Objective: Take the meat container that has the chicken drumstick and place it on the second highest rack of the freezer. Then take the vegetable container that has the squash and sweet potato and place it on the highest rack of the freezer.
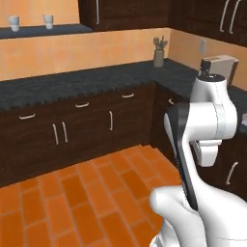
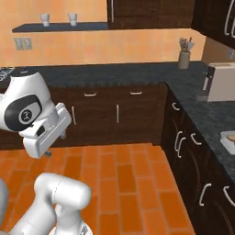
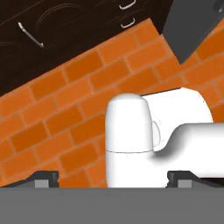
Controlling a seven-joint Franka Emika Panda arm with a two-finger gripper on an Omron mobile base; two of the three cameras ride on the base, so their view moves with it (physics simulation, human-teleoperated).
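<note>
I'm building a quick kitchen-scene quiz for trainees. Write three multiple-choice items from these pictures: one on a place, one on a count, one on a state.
1. Where does the utensil holder stand?
A. On the floor
B. On the dark counter, near the corner
C. On the wall shelf

2. How many white cups are on the wall shelf?
A. Two
B. Four
C. None

3. How is the gripper?
A. Shut on a cup
B. Shut on a tray
C. Open, holding nothing

Answers:
1 B: it stands at the counter's back, by the wall, where the counter turns.
2 A: two cups stand side by side on the shelf.
3 C: in the hand view the fingers stand wide apart over the orange tiled floor.
</note>
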